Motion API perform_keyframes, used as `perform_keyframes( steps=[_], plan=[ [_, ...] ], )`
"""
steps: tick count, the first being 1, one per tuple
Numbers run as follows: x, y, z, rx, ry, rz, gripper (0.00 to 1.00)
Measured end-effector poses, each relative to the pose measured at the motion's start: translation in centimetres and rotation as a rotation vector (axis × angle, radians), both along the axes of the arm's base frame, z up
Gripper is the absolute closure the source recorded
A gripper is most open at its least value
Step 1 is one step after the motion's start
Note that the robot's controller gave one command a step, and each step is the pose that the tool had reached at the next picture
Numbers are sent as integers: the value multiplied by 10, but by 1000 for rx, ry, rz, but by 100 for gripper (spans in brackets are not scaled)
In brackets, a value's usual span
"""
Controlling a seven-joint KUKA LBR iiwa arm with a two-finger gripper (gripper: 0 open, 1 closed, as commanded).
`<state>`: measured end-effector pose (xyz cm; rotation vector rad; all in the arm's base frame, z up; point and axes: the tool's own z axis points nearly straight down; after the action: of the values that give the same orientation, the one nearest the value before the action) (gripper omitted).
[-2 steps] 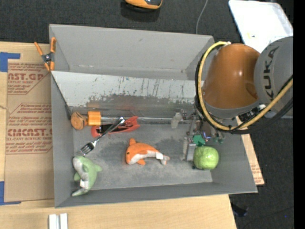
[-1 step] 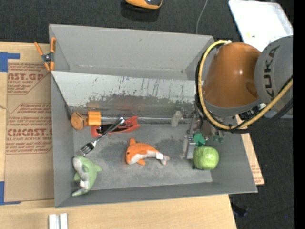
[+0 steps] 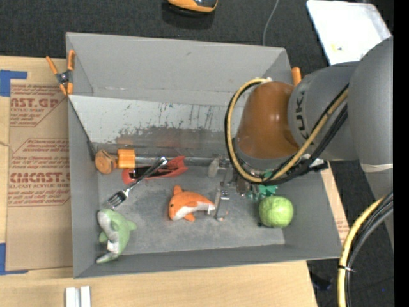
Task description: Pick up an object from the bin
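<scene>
Toy fish (image 3: pixel 187 206), orange with a white underside, lay on the floor of the grey bin (image 3: pixel 179 69), a little left of the middle and toward the near wall, its tail end turned to the right. The hand (image 3: pixel 222 203) stood just beside that tail end, low over the bin floor; whether its metal met the fish or stopped just clear of it could not be told, nor whether it was released or clenched. To the right of the hand a green apple (image 3: pixel 276 212) sat near the front right corner, close to the right wall, with a small teal piece (image 3: pixel 267 190) just above it, partly under the robot's cables (image 3: pixel 232 128). To the left of the fish a fork (image 3: pixel 131 185) lay slantwise, its tines toward the front left and its dark handle running up to a red tool (image 3: pixel 174 167) along the foot of the back wall. Farther left along that wall lay an orange cylinder (image 3: pixel 126 158) and, just beside it, a brown round piece (image 3: pixel 103 163). A pale green soft toy (image 3: pixel 114 228) lay in the front left corner, well apart from the hand. The arm (image 3: pixel 361 107) reached in from the right, its orange cover (image 3: pixel 265 120) hanging over the back right part of the bin, ringed by looped black and yellow cables.
</scene>
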<state>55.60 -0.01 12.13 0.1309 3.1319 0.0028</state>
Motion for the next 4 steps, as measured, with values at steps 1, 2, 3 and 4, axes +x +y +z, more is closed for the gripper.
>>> perform_keyframes(
  steps=[1, 2, 3, 4],
  plan=[
    [-30, 88, -54, 5, -3, -133, 0],
    [-5, 87, -51, -1, -1, -228, 0],
    [-21, 85, -52, 1, -6, -162, 0],
    [-13, 58, -51, 0, -8, -208, 100]
  ],
)
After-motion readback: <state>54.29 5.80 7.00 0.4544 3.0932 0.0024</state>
